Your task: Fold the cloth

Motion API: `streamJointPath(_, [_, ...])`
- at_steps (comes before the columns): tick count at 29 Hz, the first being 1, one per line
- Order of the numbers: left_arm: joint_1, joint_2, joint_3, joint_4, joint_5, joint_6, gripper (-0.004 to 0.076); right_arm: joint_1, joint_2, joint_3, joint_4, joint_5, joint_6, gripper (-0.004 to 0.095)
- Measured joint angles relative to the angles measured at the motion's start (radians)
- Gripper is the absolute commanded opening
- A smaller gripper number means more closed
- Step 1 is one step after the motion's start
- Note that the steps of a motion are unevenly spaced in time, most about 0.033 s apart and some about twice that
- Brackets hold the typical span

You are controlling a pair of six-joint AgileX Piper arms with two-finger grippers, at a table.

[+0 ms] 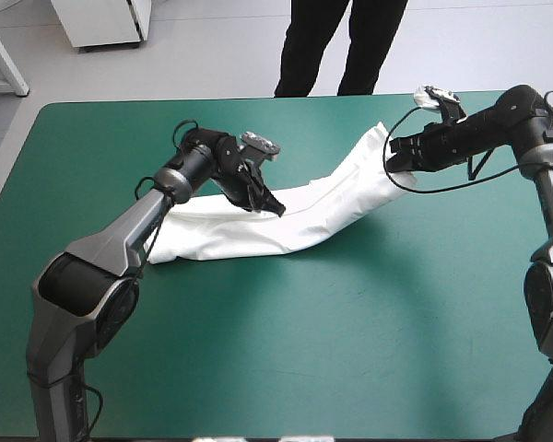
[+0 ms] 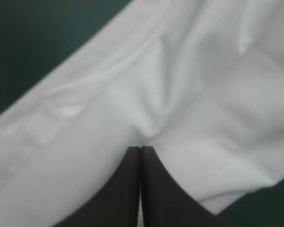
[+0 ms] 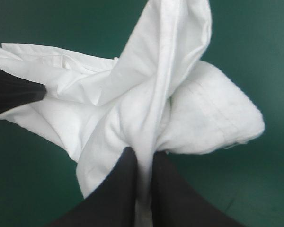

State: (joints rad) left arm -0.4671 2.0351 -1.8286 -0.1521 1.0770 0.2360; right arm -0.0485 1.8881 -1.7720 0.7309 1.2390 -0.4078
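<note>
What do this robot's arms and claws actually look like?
The left arm and right arm are smooth silver-grey tubes joined by rounded black joints, turning black toward the wrists. The left claw and right claw each have two broad black fingers, smooth and tapering to blunt tips.

Likely a lab: teal-green covered table [image 1: 350, 350], pale bare floor [image 1: 212, 55], white cabinet [image 1: 101, 23] beyond it.
</note>
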Motion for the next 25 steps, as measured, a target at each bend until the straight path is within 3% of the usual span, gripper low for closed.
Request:
streamJointPath(7, [0.164, -0.238, -0.062, 0.083, 0.107, -0.039, -0.0009, 0.071, -0.002, -0.035, 0.092, -0.005, -0.015, -0.0017])
streamJointPath(14, [0.329, -0.453, -0.064, 0.108, 0.135, -0.050, -0.0009, 0.238, 0.016, -0.098, 0.136, -0.043, -0.014, -0.0017])
streamJointPath(25, [0.346, -0.610, -0.065, 0.281, 0.151, -0.105, -0.0009, 0.488, 0.192, -0.276, 0.145, -0.099, 0.031, -0.0017])
